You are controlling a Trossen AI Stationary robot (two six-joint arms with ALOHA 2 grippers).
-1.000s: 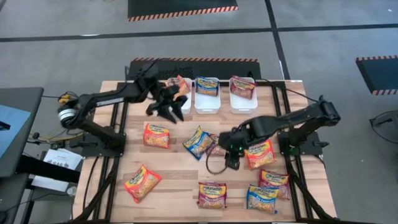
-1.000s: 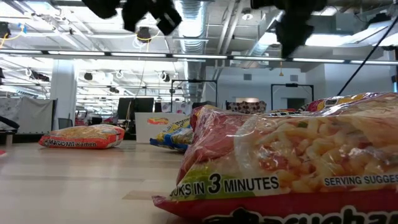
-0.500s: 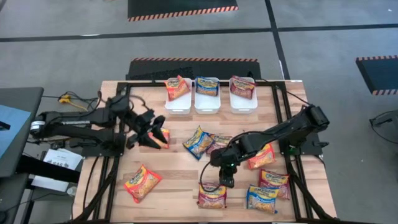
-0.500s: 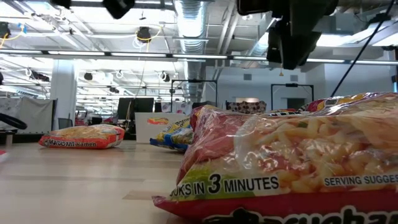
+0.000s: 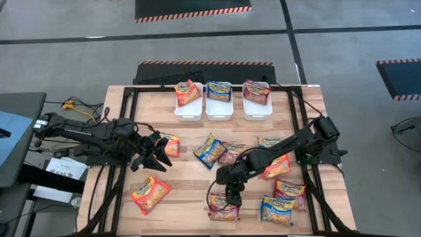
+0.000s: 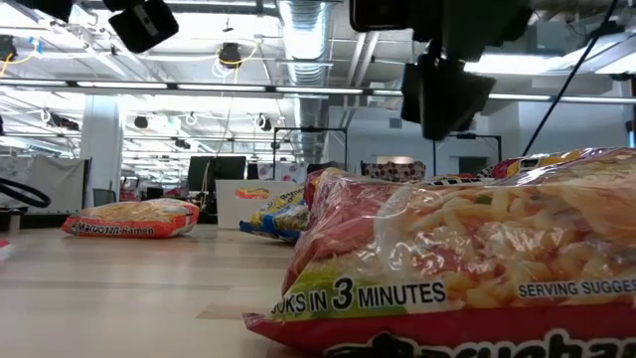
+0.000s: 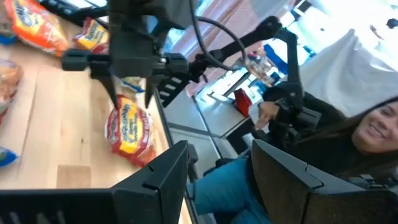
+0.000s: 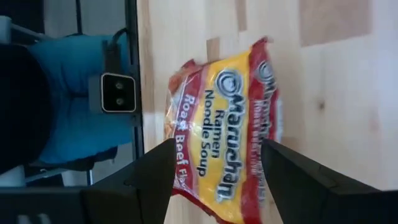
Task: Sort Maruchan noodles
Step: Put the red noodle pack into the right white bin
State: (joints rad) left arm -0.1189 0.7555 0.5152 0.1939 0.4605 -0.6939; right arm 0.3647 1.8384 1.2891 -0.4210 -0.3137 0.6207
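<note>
The right claw [image 5: 228, 199] is held spread wide above a dark red packet [image 5: 223, 208] at the near middle of the tabletop [image 5: 191, 181]; in the right wrist view the two dark fingers [image 8: 149, 180] are seen on either side of that red packet [image 8: 227, 152], which is labelled roast beef, and nothing is gripped between them. The left claw [image 5: 158, 155] is also open and empty, poised over the left half of the tabletop just beside an orange packet [image 5: 172, 143].

Around the right claw more packets are spread flat: a blue one [image 5: 275, 211] at the near right, a dark red one [image 5: 290, 190] just beyond it, an orange one [image 5: 276, 167] partly under the right arm, and a blue packet [image 5: 209, 150] touching another packet [image 5: 231, 152] at the middle. A further orange packet [image 5: 150, 193] is found at the near left.

Along the far edge three white tubs are lined up side by side. An orange packet [image 5: 187, 92] is held in the left tub [image 5: 187, 110], a blue packet [image 5: 219, 91] in the middle tub [image 5: 218, 112], and a dark red packet [image 5: 256, 91] in the right tub [image 5: 257, 110].

In the left wrist view a seated person [image 7: 323, 149] is seen beyond the tabletop's edge.
</note>
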